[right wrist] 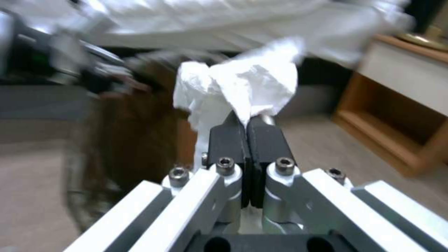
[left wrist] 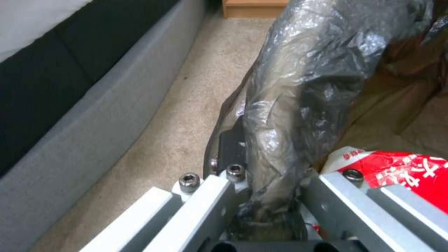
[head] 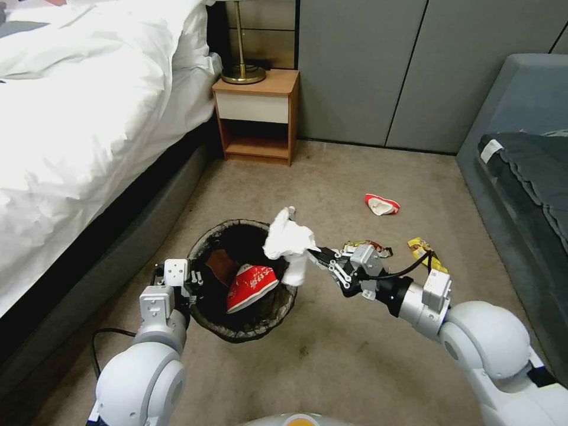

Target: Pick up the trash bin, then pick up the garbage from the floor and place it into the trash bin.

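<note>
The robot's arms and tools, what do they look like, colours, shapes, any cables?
Both arms have bulky, rounded glossy white shells with silver cylindrical wrists and a boxy light-grey block mounted on each. The right arm has a black collar behind the right tool, with a thin black cable looping over it. The left tool and the right one share pale metal linkage bars, dark hex-socket screws and flat black fingers. A black cable trails beside the left arm.

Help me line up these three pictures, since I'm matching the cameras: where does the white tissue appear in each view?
Head view: the white tissue hangs at the right gripper, at the trash bin rim's right side.
Left wrist view: the tissue is not in this picture; the left gripper clamps the bin's bagged rim.
Right wrist view: the tissue sits centre, pinched between shut fingers.
Shared landmark: the wooden nightstand.
</note>
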### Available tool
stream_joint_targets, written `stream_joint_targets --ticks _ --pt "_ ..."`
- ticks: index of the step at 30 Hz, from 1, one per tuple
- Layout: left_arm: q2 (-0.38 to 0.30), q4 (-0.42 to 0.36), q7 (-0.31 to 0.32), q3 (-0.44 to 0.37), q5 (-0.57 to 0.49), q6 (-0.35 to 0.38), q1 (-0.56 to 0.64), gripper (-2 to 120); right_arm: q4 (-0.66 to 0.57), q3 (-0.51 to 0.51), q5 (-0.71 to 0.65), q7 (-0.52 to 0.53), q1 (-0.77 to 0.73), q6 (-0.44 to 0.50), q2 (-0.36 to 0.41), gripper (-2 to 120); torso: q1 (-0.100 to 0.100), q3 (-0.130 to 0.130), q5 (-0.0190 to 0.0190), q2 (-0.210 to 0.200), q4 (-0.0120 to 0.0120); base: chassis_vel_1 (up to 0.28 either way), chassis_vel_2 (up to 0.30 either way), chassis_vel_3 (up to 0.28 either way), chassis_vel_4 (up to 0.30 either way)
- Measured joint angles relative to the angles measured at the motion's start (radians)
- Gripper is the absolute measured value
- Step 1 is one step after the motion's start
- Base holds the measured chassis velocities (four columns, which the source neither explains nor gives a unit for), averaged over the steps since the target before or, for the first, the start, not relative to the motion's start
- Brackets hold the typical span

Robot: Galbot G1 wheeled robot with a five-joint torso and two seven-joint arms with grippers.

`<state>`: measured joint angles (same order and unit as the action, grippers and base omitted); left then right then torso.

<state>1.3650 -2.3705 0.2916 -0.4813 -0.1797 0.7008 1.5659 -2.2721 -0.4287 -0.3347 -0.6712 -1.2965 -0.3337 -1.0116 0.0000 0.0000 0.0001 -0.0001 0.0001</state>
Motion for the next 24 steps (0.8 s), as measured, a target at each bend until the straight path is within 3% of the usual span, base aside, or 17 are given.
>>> stream_joint_targets --ticks 2,8,16,24 --pt "0.003 -0.002 -0.003 0.003 0.006 0.000 0.001 0 0.000 0.016 -0.075 -0.067 0.047 0.024 0.044 0 0.000 0.000 0.0000 0.000 -0.0001 0.000 0.000 0.000 0.000" --pt "0.012 -0.002 -0.009 0.009 0.021 0.000 0.005 0 -0.004 0.055 -0.160 -0.122 0.150 0.033 0.086 0 0.000 0.000 -0.0001 0.000 0.0001 0.000 0.000 0.000 0.000" --pt "0.019 -0.002 -0.011 0.007 0.030 -0.002 0.004 0 0.006 0.131 -0.164 -0.100 0.194 0.024 0.105 0 0.000 0.000 -0.0001 0.000 -0.0005 0.000 0.000 0.000 0.000" --pt "0.024 -0.001 -0.012 0.009 0.034 -0.003 0.004 0 0.094 0.265 -0.166 -0.072 0.310 0.013 0.120 0 0.000 0.000 -0.0001 0.000 0.0000 0.000 0.000 0.000 0.000"
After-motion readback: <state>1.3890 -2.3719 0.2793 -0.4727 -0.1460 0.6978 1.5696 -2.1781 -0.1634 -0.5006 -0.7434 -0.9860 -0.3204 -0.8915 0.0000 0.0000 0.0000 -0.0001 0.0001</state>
